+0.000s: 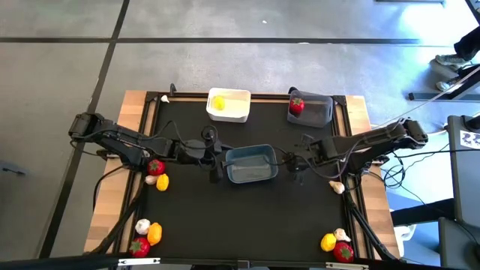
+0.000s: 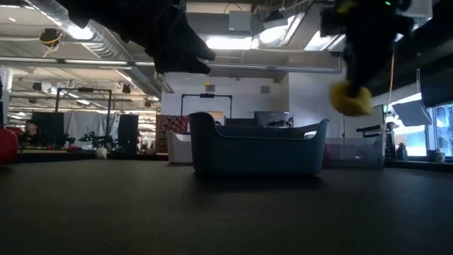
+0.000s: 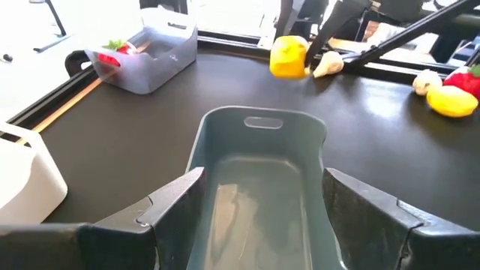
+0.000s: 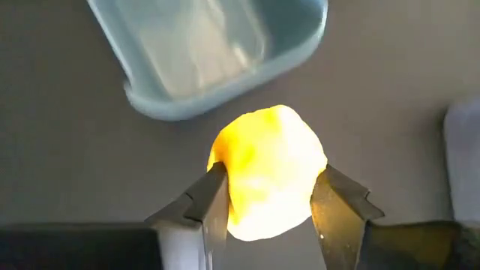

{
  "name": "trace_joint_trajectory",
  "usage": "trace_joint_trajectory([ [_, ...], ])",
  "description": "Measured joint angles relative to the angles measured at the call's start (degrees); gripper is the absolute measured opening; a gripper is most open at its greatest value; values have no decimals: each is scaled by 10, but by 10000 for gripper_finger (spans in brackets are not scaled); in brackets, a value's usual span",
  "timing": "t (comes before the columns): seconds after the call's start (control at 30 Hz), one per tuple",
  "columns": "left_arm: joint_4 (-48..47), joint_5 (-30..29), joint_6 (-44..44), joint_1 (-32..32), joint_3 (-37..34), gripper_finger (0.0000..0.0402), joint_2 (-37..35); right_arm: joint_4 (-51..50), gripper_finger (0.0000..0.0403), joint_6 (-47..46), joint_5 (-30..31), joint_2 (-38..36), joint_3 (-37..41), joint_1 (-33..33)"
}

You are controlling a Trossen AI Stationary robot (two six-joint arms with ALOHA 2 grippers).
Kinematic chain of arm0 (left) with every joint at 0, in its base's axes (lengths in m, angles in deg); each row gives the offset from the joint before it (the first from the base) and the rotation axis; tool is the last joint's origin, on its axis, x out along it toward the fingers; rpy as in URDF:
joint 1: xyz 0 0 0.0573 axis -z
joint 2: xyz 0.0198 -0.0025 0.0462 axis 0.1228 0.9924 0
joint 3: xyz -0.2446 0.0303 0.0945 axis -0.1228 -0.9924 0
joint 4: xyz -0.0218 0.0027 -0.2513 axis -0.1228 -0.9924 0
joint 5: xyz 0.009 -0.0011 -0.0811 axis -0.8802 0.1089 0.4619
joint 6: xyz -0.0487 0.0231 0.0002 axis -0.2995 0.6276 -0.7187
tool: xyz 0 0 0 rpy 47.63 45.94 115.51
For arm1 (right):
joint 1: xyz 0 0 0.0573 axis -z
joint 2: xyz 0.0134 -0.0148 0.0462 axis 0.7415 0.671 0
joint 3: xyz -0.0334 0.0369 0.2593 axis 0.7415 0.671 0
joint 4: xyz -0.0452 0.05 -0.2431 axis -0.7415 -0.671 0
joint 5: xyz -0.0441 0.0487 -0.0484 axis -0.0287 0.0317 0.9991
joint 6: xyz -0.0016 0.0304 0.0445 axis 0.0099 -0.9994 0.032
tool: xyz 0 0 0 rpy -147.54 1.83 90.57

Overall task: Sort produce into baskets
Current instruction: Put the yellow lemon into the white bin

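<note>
Yellow produce piece [image 4: 268,174] clamped in right gripper [image 4: 266,206], lifted off table beside blue-grey basket [image 1: 250,163]. Advice: keep grip firm, carry to white basket [image 1: 229,106] ahead, release low. Left gripper [image 3: 262,206] open over blue-grey basket, waiting.

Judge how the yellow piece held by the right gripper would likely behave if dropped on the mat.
The yellow piece looks rounded, so it may roll across the mat. It seems stiff: the right gripper shows no visible denting. Hanging steady, it is probably light.

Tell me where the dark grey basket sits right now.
In the high view, the dark grey basket sits at the table's far right, right of the white basket.
</note>
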State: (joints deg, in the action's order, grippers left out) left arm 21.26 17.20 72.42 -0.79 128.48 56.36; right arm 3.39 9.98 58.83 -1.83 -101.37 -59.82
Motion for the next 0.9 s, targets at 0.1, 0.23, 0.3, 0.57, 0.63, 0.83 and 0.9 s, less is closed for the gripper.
trace_joint_trajectory([
  [0.1,9,0,0,0,0,263,0,68,150,37,15,0,-7,0],
  [0.23,24,2,0,1,0,263,0,160,150,82,27,0,-7,0],
  [0.3,36,6,3,3,0,263,0,201,150,104,32,0,-7,0],
  [0.57,87,38,16,14,0,263,0,341,150,180,29,3,-7,0],
  [0.63,97,45,17,14,0,263,1,366,150,186,16,4,-7,0],
  [0.83,136,48,18,14,0,263,12,434,150,214,11,19,-7,0],
  [0.9,146,54,18,14,0,263,15,453,150,218,12,23,-7,0],
])
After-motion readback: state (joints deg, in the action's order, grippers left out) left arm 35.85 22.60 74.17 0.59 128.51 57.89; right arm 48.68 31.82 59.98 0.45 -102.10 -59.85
